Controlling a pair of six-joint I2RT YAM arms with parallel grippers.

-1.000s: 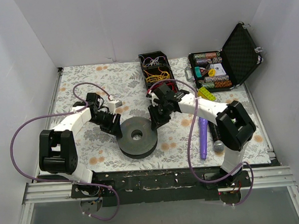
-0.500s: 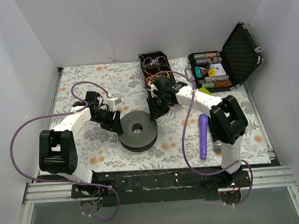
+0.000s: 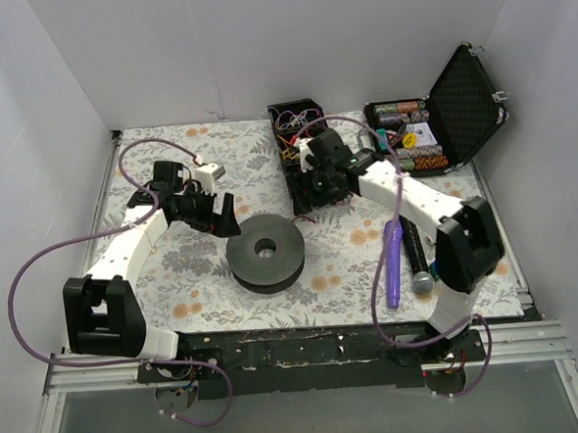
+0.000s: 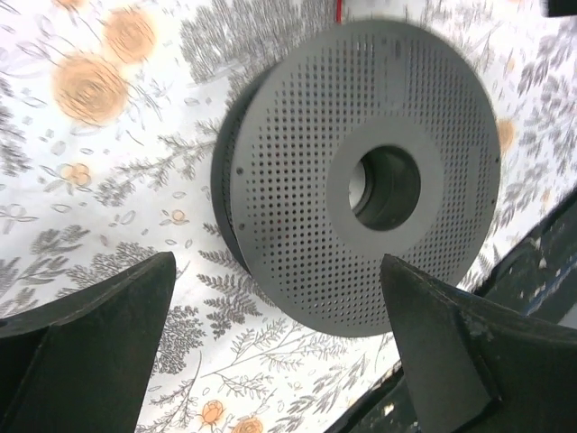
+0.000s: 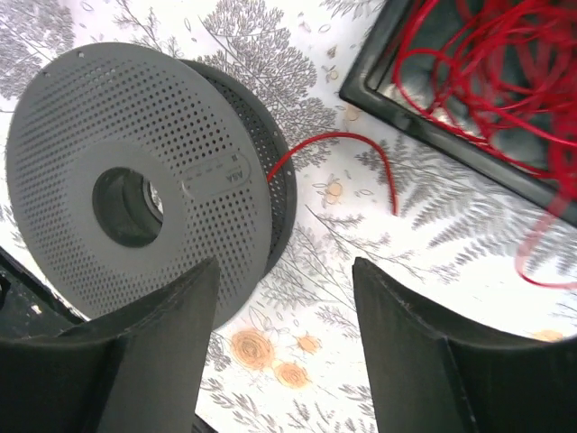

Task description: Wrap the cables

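Note:
A dark grey perforated spool (image 3: 265,253) lies flat on the flowered table; it also shows in the wrist views (image 4: 361,171) (image 5: 135,189). A short red cable end (image 5: 347,140) runs out from the spool's rim onto the cloth. More red cable (image 5: 478,63) lies tangled in the black tray (image 3: 287,158). My left gripper (image 3: 220,217) (image 4: 279,263) hangs open above and left of the spool, holding nothing. My right gripper (image 3: 313,191) (image 5: 287,266) is open too, up and right of the spool, near the tray.
An open black case (image 3: 463,93) with poker chips stands at the back right. A purple microphone (image 3: 394,261) lies by the right arm. Purple arm cables (image 3: 37,261) loop at both sides. White walls close in the table.
Both grippers opened, let go of the spool and drew back from it toward the far side. The spool stays flat on the table between them.

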